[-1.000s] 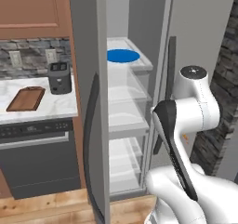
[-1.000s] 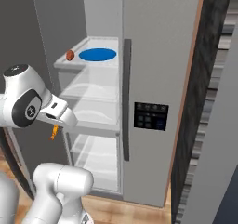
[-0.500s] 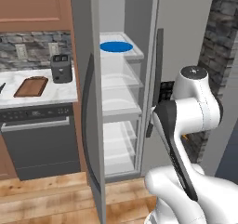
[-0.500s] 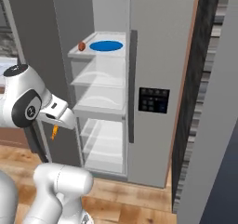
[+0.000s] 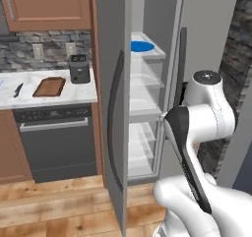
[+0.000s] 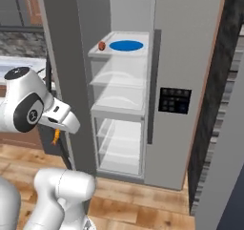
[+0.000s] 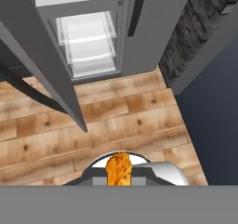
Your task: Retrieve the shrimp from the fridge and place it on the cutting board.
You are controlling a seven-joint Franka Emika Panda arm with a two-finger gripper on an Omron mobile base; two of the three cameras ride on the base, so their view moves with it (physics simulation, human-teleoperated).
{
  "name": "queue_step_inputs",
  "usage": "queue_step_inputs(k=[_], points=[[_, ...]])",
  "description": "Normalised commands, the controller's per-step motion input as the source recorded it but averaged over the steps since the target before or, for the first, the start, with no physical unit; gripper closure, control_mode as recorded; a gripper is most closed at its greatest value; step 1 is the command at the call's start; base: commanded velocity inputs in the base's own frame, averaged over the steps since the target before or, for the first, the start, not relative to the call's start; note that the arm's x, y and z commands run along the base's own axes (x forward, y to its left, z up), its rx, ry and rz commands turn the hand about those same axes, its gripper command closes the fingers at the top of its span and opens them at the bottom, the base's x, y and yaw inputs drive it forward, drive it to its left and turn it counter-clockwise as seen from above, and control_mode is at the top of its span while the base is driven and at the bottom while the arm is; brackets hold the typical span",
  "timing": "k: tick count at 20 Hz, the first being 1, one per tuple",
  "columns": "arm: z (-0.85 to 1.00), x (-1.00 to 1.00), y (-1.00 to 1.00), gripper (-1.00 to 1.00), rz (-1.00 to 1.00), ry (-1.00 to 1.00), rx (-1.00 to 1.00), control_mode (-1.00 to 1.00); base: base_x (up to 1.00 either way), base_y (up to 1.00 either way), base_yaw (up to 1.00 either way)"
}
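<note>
The tiny orange shrimp sits at the bottom of the hand view, with my gripper shut on it. From the right base view the shrimp hangs under the gripper, low, outside the fridge and in front of its open left door. The grey fridge stands open, its white shelves showing. The reddish-brown cutting board lies on the marble counter, far left of the arm.
A round blue dish and a small reddish-brown item rest on the top shelf. A black toaster stands beside the board, a knife left of it. Below is the dark dishwasher front. The open door stands between arm and counter.
The base has driven back from the fridge, so the whole scene has shifted and the fridge looks smaller, with more counter in view. The arm holds its pose, the shrimp still in the gripper.
</note>
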Motion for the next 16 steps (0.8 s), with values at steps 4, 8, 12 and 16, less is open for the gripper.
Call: queue_step_inputs(k=[4,8,12,16], points=[[0.0,0.0,0.0,1.0,0.0,0.0,0.0,1.0,-0.01,0.65,0.01],[0.0,0.0,0.0,1.0,0.0,0.0,0.0,1.0,-0.04,0.63,0.0],[0.0,0.0,0.0,1.0,0.0,0.0,0.0,1.0,-0.13,0.64,0.0],[0.0,0.0,0.0,1.0,0.0,0.0,0.0,1.0,-0.02,0.82,0.0]])
